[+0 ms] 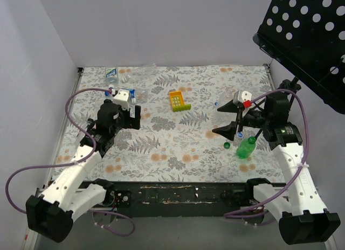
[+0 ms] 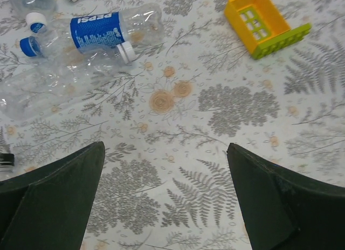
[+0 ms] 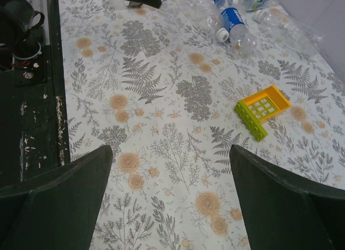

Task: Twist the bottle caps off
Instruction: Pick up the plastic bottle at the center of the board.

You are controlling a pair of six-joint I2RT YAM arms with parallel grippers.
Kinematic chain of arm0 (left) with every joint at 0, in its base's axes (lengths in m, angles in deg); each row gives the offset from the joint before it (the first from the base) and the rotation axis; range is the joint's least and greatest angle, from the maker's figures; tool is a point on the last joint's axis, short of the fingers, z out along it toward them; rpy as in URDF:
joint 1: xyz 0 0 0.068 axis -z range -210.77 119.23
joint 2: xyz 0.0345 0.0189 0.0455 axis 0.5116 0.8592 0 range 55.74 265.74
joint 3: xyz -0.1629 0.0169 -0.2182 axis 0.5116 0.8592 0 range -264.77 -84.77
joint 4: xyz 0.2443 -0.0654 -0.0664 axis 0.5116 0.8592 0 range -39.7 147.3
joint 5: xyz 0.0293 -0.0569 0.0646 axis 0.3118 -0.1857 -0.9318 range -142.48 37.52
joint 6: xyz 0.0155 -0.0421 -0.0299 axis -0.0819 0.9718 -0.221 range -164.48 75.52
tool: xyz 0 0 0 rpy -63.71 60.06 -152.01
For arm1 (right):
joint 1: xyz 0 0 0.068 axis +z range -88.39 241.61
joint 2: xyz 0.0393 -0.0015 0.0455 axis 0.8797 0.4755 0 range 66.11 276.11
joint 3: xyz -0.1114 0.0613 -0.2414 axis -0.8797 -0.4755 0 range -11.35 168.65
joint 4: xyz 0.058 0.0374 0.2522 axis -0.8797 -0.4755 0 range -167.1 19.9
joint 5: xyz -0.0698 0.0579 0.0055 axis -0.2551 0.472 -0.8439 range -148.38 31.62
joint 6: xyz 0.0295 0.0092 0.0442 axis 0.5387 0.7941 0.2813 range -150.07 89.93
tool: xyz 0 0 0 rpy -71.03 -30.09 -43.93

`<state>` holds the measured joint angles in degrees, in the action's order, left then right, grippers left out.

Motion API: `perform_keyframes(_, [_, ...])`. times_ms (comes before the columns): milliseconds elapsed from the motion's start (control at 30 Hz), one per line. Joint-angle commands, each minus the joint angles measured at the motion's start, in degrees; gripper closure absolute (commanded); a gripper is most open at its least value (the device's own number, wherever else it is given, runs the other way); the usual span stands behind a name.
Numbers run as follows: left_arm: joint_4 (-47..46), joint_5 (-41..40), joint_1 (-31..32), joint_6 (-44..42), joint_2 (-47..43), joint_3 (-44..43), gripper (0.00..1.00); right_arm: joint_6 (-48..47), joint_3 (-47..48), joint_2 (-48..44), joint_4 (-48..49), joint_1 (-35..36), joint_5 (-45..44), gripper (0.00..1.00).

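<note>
Seen from the top camera, the left gripper [image 1: 135,116] hangs over the left part of the worktop [image 1: 161,153], toward the far-left corner. A cluster of clear bottles [image 1: 135,75] lies along the far edge by that corner. The right gripper [image 1: 222,119] is over the right side, its jaws spread wide with nothing between them. Below it, nearer the near edge, a green bottle [image 1: 246,147] stands upright with a loose green cap [image 1: 227,145] just beside it. A yellow basket [image 1: 179,100] lies around the middle, toward the far edge.

In the left wrist view, the left gripper [image 2: 164,148] is released, its fingers [image 2: 64,191] wide apart over bare cloth. Beyond them a blue-labelled bottle [image 2: 102,30] lies on its side among crushed clear ones, with a blue cap [image 2: 28,46] at one end and a white cap [image 2: 126,51] touching its side. The yellow basket [image 2: 264,23] lies well apart from them.

In the right wrist view, the right gripper [image 3: 171,150] is also released and holds nothing. The yellow basket [image 3: 262,110] lies ahead of it. The blue-labelled bottle [image 3: 233,17] lies far off with the clear ones.
</note>
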<state>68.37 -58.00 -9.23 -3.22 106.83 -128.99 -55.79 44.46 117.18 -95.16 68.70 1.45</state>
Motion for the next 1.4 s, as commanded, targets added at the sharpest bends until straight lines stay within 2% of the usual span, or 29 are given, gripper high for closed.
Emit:
perform_keyframes(0, [-4.79, -5.73, -1.06, -13.01, 7.60, -2.17, 0.02, -13.47, 2.37, 1.40, -5.52, -0.24, 6.96, 0.02])
perform_keyframes(167, [-6.73, -3.02, -4.65, -23.66, 20.77, -7.61, 0.02, -18.14, 3.78, 2.72, -7.81, -0.06, 6.79, 0.03])
perform_keyframes(333, [-1.20, -1.61, -8.70, -26.22, 35.63, -18.33, 0.02, -19.02, 3.17, 3.34, -7.46, -0.06, 8.36, 0.03])
perform_keyframes(500, [1.19, -2.30, -10.81, -33.42, 43.20, -23.18, 0.02, -19.20, 0.27, 2.90, -6.23, -0.06, 9.51, 0.03])
perform_keyframes(600, [-0.65, -5.98, -12.31, -36.41, 47.07, -23.97, 0.02, -19.55, -0.53, 3.33, -6.14, -0.06, 10.30, 0.03])
perform_keyframes(800, [-4.71, -7.67, -12.75, -39.14, 52.17, -25.38, 0.04, -20.60, -0.79, 3.69, -7.28, -0.06, 11.88, 0.03])
perform_keyframes(1167, [-12.07, -7.40, -11.96, -40.99, 51.92, -22.76, 0.05, -21.74, -2.02, 5.18, -7.55, -0.06, 11.71, 0.03])
perform_keyframes(1367, [-16.04, -8.28, -11.96, -45.82, 53.49, -21.78, 0.04, -21.83, -2.20, 5.88, -7.64, -0.06, 11.71, 0.03])
